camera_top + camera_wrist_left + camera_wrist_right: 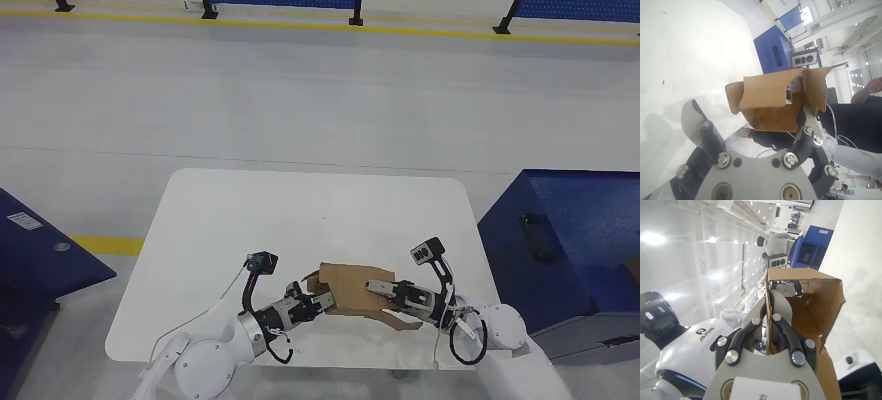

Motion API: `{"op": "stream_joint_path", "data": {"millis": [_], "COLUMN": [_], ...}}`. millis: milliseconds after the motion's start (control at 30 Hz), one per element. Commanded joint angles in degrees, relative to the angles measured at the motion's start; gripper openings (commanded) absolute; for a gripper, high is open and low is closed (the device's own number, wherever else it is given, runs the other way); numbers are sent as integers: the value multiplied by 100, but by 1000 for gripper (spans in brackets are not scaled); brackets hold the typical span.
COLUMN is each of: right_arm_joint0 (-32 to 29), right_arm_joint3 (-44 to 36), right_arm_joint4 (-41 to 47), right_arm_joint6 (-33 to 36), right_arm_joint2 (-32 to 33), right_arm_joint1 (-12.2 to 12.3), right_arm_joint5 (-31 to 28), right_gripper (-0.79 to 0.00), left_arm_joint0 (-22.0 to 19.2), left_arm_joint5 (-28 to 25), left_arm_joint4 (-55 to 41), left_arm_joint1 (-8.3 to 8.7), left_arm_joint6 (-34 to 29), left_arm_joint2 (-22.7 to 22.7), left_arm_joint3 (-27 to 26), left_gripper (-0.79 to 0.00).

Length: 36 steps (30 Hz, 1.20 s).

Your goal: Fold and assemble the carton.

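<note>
Clamping the carton wall, right pincer has one finger inside.

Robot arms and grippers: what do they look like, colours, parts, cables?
Both arms have glossy white shells, black joints. The left gripper and right gripper have grey metal plates with silver screws, black linkages and pale curved fingers. Each wrist carries a black camera; black and white cables loop nearby.

Bright ceiling lamps glare; table shadows soft.

brown cardboard carton, half-folded with ragged flaps open, over the table's near half.
</note>
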Motion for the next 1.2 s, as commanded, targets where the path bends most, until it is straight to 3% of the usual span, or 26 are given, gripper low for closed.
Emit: {"op": "stream_joint_path", "data": {"millis": [0, 200, 367, 433, 567, 700, 933, 1167], "right_arm_joint0": [64, 64, 51, 29, 103, 426, 1094, 1151], "right_arm_joint3": [121, 121, 120, 88, 356, 1054, 2179, 2241], "right_arm_joint4": [222, 222, 239, 319, 1548, 3169, 4896, 4968], "right_arm_joint6": [79, 79, 53, -247, -316, 96, 899, 891], "right_arm_joint2": [-25, -25, -39, -76, -176, -341, -783, -812], "right_arm_joint1": [-6, -6, -8, -23, -97, -194, -390, -402], "right_arm_joint5": [218, 218, 255, 501, 1237, 2546, 4445, 4525], "right_gripper": [-785, -785, -785, -785, -785, -785, -785, -785], "left_arm_joint0": [106, 657, 695, 695, 814, 1106, 1340, 1340], "left_arm_joint5": [-228, -1440, -1503, -1503, -1761, -2078, -2003, -2003], "left_arm_joint4": [-258, -849, -866, -866, -1038, -1471, -1609, -1609], "left_arm_joint1": [15, 100, 106, 106, 98, 110, 103, 103], "left_arm_joint6": [27, 317, 319, 319, 656, 914, 1164, 1164], "left_arm_joint2": [-165, -979, -1017, -1017, -1152, -1500, -1636, -1636], "left_arm_joint3": [-87, -377, -382, -382, -499, -593, -721, -721], "left_gripper": [0, 0, 0, 0, 0, 0, 0, 0]}}
